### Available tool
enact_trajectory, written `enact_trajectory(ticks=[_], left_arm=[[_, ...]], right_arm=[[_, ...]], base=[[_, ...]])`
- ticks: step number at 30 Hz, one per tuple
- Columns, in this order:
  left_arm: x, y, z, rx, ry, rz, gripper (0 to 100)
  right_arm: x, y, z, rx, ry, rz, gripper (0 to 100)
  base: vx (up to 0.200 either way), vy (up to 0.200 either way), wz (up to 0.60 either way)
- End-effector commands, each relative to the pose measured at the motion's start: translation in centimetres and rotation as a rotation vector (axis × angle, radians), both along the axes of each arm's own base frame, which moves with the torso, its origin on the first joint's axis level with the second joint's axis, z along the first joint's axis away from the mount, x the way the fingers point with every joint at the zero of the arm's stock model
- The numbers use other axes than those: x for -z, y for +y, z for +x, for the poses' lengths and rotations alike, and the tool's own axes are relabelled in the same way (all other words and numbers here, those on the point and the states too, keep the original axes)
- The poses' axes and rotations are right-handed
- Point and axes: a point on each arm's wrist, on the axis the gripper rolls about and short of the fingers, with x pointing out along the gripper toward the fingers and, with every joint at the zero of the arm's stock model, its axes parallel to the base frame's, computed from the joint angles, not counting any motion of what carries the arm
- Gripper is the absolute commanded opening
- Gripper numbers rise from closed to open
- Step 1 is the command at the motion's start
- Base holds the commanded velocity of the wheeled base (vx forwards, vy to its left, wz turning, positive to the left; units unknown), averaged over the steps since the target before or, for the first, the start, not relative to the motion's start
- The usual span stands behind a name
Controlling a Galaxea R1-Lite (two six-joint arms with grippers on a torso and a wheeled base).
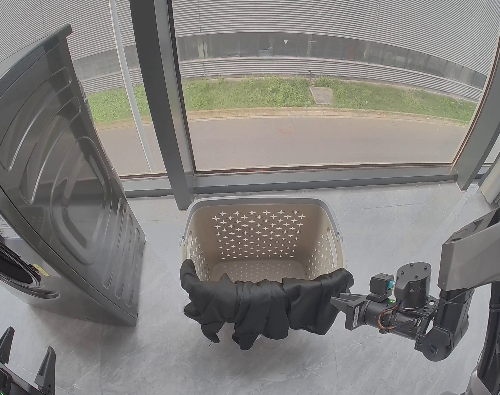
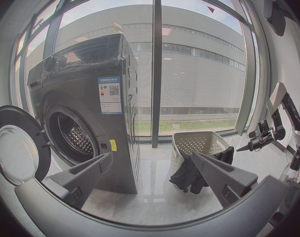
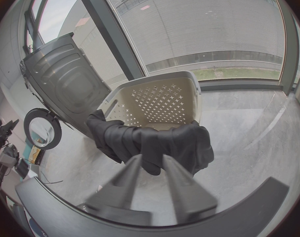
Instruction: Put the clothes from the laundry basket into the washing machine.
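A cream laundry basket (image 1: 261,215) stands on the floor before the window. A black garment (image 1: 261,305) hangs over its near rim, and the inside looks bare. My right gripper (image 1: 339,304) is level with that rim, at the garment's right end. In the right wrist view its fingers (image 3: 176,178) stand slightly apart, open, with the garment (image 3: 176,142) just beyond the tips and nothing between them. The grey washing machine (image 1: 58,193) is on the left, its drum (image 2: 74,137) exposed and its round door (image 2: 16,148) swung open. My left gripper (image 1: 29,342) is low at the left, open and empty.
A large window with a dark frame post (image 1: 162,89) stands right behind the basket. There is bare grey floor (image 1: 151,357) between the basket and the washing machine and to the basket's right.
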Motion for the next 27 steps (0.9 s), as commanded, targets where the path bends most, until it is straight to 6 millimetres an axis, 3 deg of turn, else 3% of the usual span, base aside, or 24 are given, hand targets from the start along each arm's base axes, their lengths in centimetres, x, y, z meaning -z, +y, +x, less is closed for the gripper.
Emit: enact_trajectory(ticks=[1, 12, 20, 27], left_arm=[[0.5, 0.0, 0.0, 0.0, -0.002, 0.0, 100], [0.5, 0.0, 0.0, 0.0, -0.002, -0.002, 100], [0.5, 0.0, 0.0, 0.0, -0.002, 0.0, 100], [0.5, 0.0, 0.0, 0.0, -0.002, 0.0, 100]], right_arm=[[1.6, -0.2, 0.9, 0.04, 0.026, -0.029, 100], [1.4, -1.4, 3.6, 0.118, 0.004, -0.065, 100], [1.3, -0.7, 4.6, 0.111, -0.015, -0.041, 100], [3.4, -0.3, 6.2, 0.12, 0.006, -0.048, 100]], base=[[0.0, 0.0, 0.0], [0.0, 0.0, 0.0], [0.0, 0.0, 0.0], [0.0, 0.0, 0.0]])
